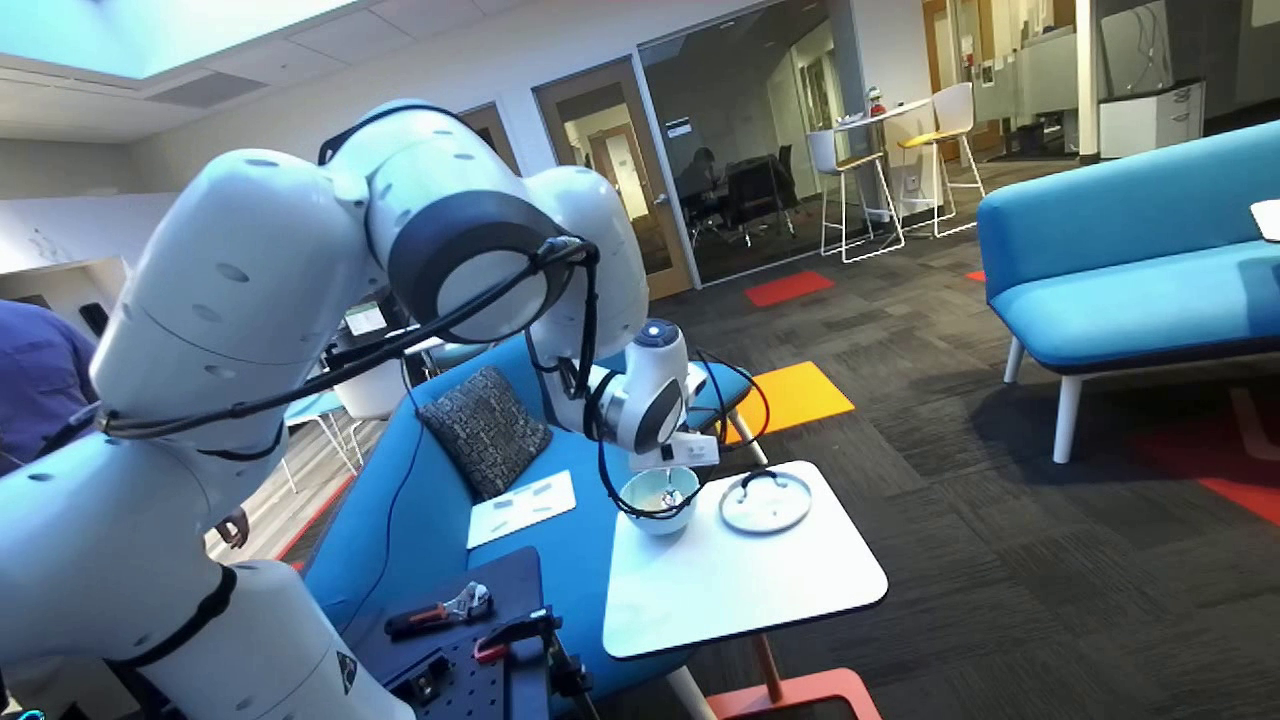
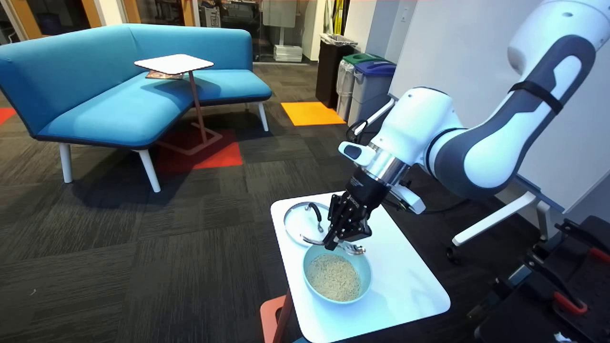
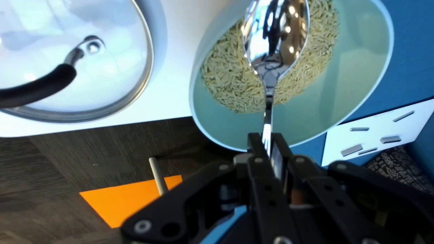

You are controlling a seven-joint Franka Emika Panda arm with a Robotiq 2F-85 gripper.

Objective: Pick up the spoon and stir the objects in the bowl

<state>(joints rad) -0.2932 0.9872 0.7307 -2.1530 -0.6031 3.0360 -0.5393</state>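
**Pick-up looked finished; the stir came next**

My gripper (image 3: 267, 144) was pinching the spoon (image 3: 271, 67) by its thin handle, 1 finger to each side. The spoon's head hung over the rice (image 3: 234, 78) in the bowl (image 3: 359, 67); in an exterior view the spoon looked close to level and clear of the rice, though I could not tell whether it touched the rim. The bowl stood on the white table (image 2: 410, 281), near an edge, with the lid (image 2: 298, 223) just beside it.

I judged that I was between steps: the spoon secured, the stirring not yet begun. The next move called for tipping the head down, lowering it into the rice well inside the wall, then circling gently. So slim a handle could, I thought, twist in my grip once the rice pushed back, and a hard shove might slide the bowl.
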